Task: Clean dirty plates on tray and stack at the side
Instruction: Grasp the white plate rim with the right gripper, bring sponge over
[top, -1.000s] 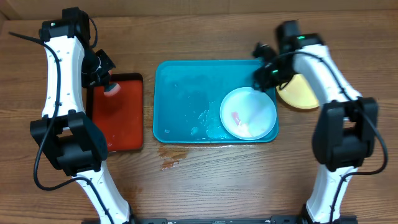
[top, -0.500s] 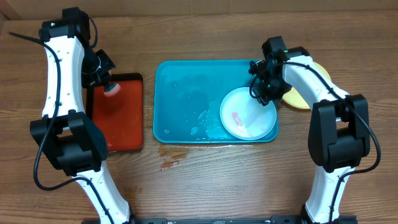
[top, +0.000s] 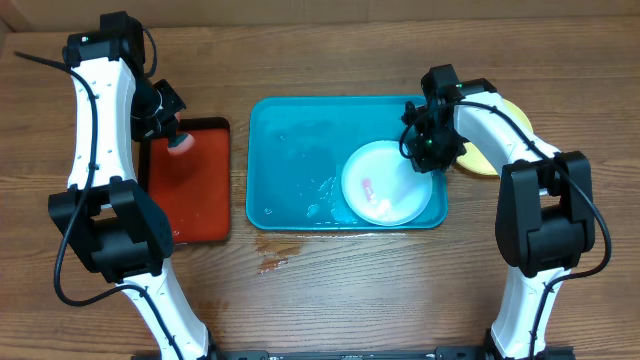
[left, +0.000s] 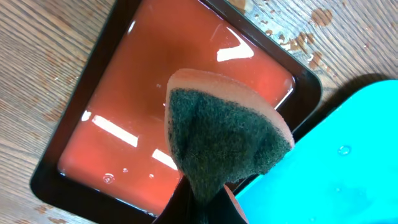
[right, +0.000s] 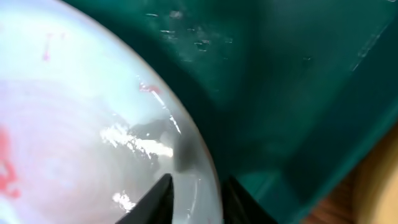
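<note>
Right gripper is pinched narrow on the far-right rim of the white plate, which sits in the right end of the tray. The plate looks like light, stiff plastic, and it's wet and glossy, so probably slippery. The raised rim is the place to hold it. Left gripper clamps a sponge above the red tray. Overhead and the right wrist view both show a yellow plate on the table just beside the tray. Only the right wrist view shows the rim passing between the fingers, with red smears on the plate.
</note>
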